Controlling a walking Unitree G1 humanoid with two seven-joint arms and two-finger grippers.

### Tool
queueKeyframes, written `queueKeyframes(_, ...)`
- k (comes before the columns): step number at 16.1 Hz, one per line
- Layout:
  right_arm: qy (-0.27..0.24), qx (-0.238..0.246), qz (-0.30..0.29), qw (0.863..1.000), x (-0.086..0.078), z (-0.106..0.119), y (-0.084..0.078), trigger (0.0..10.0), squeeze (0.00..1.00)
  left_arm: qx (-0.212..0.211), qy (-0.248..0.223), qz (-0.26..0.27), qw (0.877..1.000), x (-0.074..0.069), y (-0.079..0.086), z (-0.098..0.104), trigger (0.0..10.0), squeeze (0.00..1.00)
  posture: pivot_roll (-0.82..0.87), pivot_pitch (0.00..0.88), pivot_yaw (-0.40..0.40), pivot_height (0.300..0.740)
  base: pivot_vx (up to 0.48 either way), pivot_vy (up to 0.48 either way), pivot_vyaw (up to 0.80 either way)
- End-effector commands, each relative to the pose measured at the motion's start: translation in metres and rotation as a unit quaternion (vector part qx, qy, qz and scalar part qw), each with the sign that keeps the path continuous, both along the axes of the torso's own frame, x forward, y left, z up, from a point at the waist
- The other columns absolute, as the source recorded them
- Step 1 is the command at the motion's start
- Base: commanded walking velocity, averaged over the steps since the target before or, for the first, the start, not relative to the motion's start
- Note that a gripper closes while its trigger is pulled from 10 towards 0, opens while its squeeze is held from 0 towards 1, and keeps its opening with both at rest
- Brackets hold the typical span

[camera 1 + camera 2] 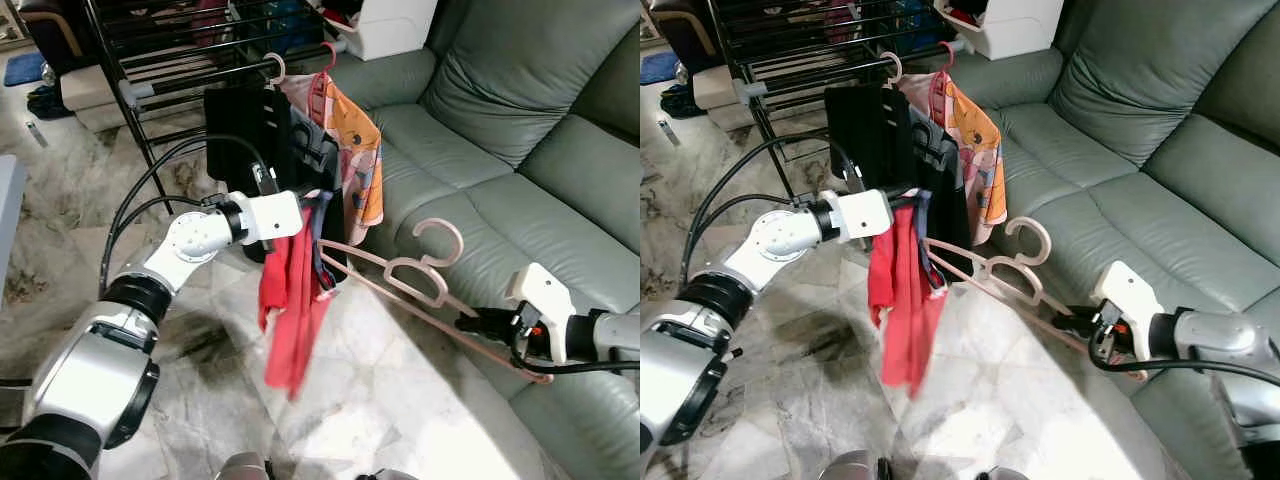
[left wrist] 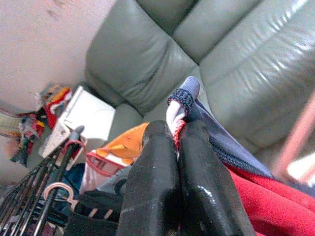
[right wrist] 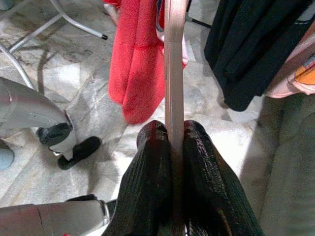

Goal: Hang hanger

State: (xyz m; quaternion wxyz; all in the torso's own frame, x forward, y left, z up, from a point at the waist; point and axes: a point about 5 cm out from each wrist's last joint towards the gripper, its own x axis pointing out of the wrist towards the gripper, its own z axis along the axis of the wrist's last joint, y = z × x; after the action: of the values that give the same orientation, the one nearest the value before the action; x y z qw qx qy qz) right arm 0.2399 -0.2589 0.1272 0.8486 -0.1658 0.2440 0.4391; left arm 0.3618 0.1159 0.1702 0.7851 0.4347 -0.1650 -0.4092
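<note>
Right end effector (image 1: 470, 322) clamps the hanger (image 1: 400, 285) — left end effector (image 1: 312, 205) pinches the garment (image 1: 290, 300) beside it — neither hung on the rack (image 1: 180, 60) yet.

A black drying rack (image 1: 190, 70) stands on the marble floor (image 1: 380, 400), carrying hung garments (image 1: 300, 140)

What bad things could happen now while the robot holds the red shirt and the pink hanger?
The right gripper pinches only the far end of the pink hanger, so it might twist or slip out. The left gripper holds the red shirt by just its collar edge, so the shirt may slide off to the floor. The hanger's hook also sits close to the clothes on the rack and might snag them.
</note>
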Motion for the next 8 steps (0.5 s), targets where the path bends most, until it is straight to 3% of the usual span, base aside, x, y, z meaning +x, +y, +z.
queueKeyframes(1,0.0,0.007,0.011,1.0,0.0,0.003,0.005,10.0,0.0,-0.014,-0.022,0.001,1.0,0.001,0.001,0.009,10.0,0.0,-0.05,0.0,0.015,0.74,0.0,0.0,0.0)
queueKeyframes(2,0.003,0.006,0.013,1.0,-0.001,0.004,0.005,10.0,0.0,0.006,-0.026,0.005,1.0,0.001,0.004,0.006,10.0,0.0,-0.05,0.0,0.015,0.74,0.0,0.0,0.0)
queueKeyframes(3,0.005,-0.013,0.011,1.0,-0.002,0.004,-0.002,10.0,0.0,0.036,-0.034,0.042,0.998,0.006,0.013,0.003,10.0,0.0,-0.05,0.0,0.015,0.74,0.0,0.0,0.0)
queueKeyframes(5,-0.019,-0.101,-0.02,0.994,0.003,-0.007,-0.019,10.0,0.0,0.043,-0.041,0.118,0.991,0.017,0.03,0.007,10.0,0.0,-0.06,0.0,0.014,0.74,0.0,0.0,0.0)
queueKeyframes(6,-0.054,-0.126,-0.048,0.989,0.01,-0.009,-0.022,10.0,0.0,0.039,-0.044,0.14,0.988,0.02,0.034,0.008,10.0,0.0,-0.06,0.0,0.014,0.74,0.0,0.0,0.0)
queueKeyframes(7,-0.126,-0.122,-0.122,0.977,0.026,-0.01,-0.018,10.0,0.0,0.034,-0.037,0.148,0.988,0.019,0.037,0.005,10.0,0.0,-0.06,0.0,0.015,0.74,0.0,0.0,0.0)
queueKeyframes(8,-0.159,-0.11,-0.149,0.97,0.031,-0.009,-0.015,10.0,0.0,0.035,-0.035,0.144,0.988,0.019,0.036,0.004,10.0,0.0,-0.06,0.0,0.015,0.74,0.0,0.0,0.0)
